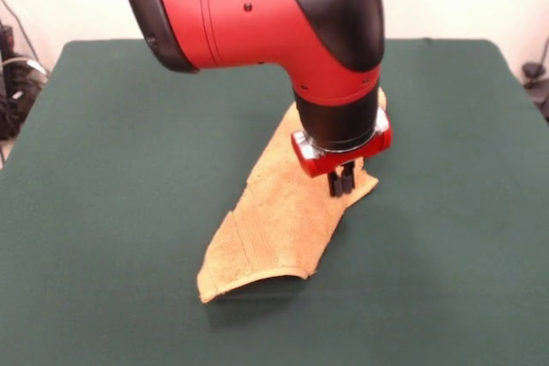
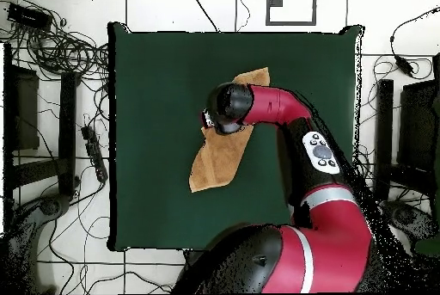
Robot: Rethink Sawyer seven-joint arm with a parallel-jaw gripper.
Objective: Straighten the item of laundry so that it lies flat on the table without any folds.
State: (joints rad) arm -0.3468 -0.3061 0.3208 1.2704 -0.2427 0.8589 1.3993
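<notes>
Scene: A red and black robot arm (image 1: 257, 15) reaches down over a dark green table (image 1: 103, 169), its wrist hanging above a tan towel (image 1: 266, 229).

Towel: It lies near the middle of the table as a long, narrow, folded strip, running diagonally in both views. In the front view the near end is wider, shows woven bands across it, and curls up a little off the felt, throwing a shadow beneath; the far end disappears behind the wrist. In the overhead view the towel (image 2: 215, 164) stretches from under the arm's head toward the table's bottom-left, with a small corner showing on the other side of the arm.

Gripper: The gripper (image 1: 341, 183) points straight down at the towel's right edge, partway along the strip. Its two black fingers (image 1: 347, 177) stand pressed side by side with no gap showing between them. Their tips sit at the towel's surface; whether any cloth is pinched between them cannot be told. From overhead the gripper is hidden under the wrist.

Table: Bare green felt surrounds the towel on all sides.

Surroundings: Cables (image 2: 60, 46) trail over the white tiled floor beside the table.
</notes>
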